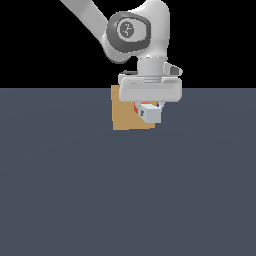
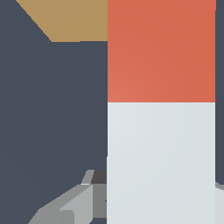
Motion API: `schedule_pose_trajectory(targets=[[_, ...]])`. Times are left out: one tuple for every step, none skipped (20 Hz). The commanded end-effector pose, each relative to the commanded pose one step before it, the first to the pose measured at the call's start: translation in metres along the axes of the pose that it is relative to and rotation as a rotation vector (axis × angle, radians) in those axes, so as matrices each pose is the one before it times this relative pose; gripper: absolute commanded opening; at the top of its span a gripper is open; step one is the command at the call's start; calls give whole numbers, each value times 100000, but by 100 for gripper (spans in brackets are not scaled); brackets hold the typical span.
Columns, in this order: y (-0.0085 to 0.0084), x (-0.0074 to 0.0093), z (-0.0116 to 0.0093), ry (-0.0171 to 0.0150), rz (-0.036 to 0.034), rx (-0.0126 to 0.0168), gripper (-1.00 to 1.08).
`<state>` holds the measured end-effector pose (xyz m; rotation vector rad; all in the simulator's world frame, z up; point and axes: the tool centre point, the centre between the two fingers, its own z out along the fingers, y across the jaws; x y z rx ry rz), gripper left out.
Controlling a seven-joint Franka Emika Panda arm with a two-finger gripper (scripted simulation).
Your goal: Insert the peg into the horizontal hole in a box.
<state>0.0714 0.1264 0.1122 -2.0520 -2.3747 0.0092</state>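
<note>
The tan box [image 1: 123, 116] stands on the dark floor at the middle of the exterior view, partly behind my hand. My gripper [image 1: 149, 108] hangs in front of the box's right part and is shut on the peg [image 1: 150, 113]. The peg's pale end faces the camera and a bit of its red-orange end [image 1: 136, 108] shows toward the box. In the wrist view the peg [image 2: 161, 162] fills the right half of the frame, pale part near the fingers [image 2: 78, 205], red-orange part [image 2: 161, 50] pointing toward the box [image 2: 70, 19]. The hole is hidden.
The dark grey floor [image 1: 125, 200] stretches all around the box. The white arm [image 1: 130, 30] reaches in from the upper left of the exterior view.
</note>
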Motion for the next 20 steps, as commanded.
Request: schedule_pose_trajectory(targets=[[83,871,-294,82,-161,-514,-100],[-15,507,2,0,0,0,-100],[-17,602,-31,7,-3,-48,-100],[-7,696,3,0,0,0,-100],[-10,793,-44,7,-5,-69,-100],[2,886,4,0,0,0,-100],[-2,984,-43,6,-4,-69,-100],[2,974,-29,4,-1,-49,-100],[2,882,-30,4,0,-49,-100],[9,791,4,0,0,0,-100],[4,697,-31,4,1,-49,-100],[12,605,3,0,0,0,-100],[9,510,-32,3,1,-49,-100],[18,417,2,0,0,0,-100],[23,322,2,0,0,0,-100],[22,230,-32,-3,-4,-49,-100],[34,131,0,0,0,0,-100],[39,34,0,0,0,0,-100],[40,-52,-1,0,0,0,-100],[16,-40,0,0,0,0,-100]])
